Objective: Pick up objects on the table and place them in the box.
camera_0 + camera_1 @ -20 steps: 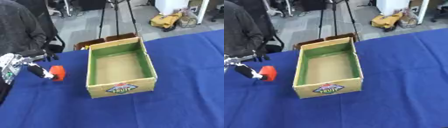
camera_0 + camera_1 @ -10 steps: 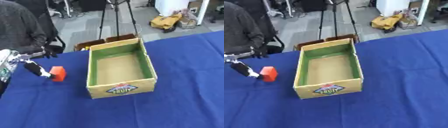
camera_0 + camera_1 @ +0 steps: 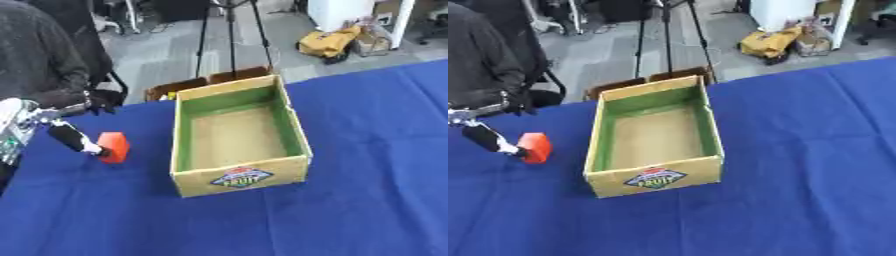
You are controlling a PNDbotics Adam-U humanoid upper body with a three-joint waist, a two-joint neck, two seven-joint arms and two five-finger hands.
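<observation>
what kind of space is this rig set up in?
Probably a lab or workshop: a blue-covered table as test bench, a tripod on grey floor behind it, yellow bag and clutter by the far wall.

The left robot hand (image 3: pixel 52 131) enters from the left edge, silver wrist high, one black finger (image 3: pixel 74 140) stretched straight and slanting down to the right. The right robot hand is out of sight.
</observation>
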